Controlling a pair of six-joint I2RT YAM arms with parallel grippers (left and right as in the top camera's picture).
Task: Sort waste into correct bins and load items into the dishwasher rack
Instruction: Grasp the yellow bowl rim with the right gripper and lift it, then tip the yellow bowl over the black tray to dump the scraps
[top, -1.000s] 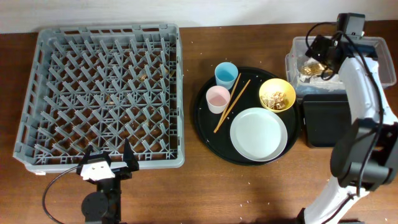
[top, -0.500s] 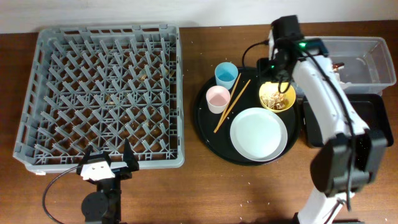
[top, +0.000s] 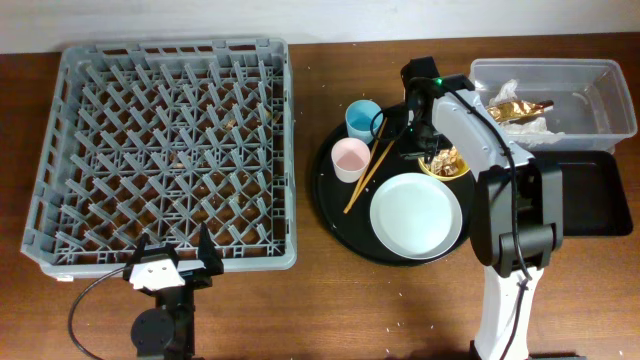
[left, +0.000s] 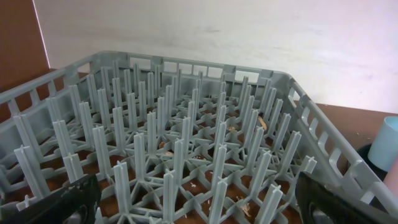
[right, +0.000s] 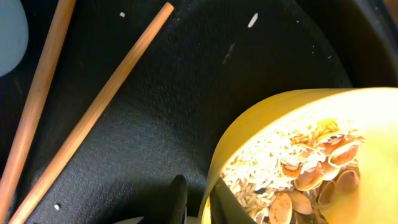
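We see the right arm arched forward, right end effector clamping the 9-o'clock rim of the smooth yellow bowl; left end effector spread.

Bright, even light from above; the wrist views are softer.
The overhead view is crisp, with faint shadows beside the dishwasher rack on the brown surface. Close up, the yellow bowl glows against the round black tray, the chopsticks look slightly blurred, and the fingers of the right pincer are dark and unfocused.

Overhead looks straight down; left wrist low across rack; right wrist close above bowl.
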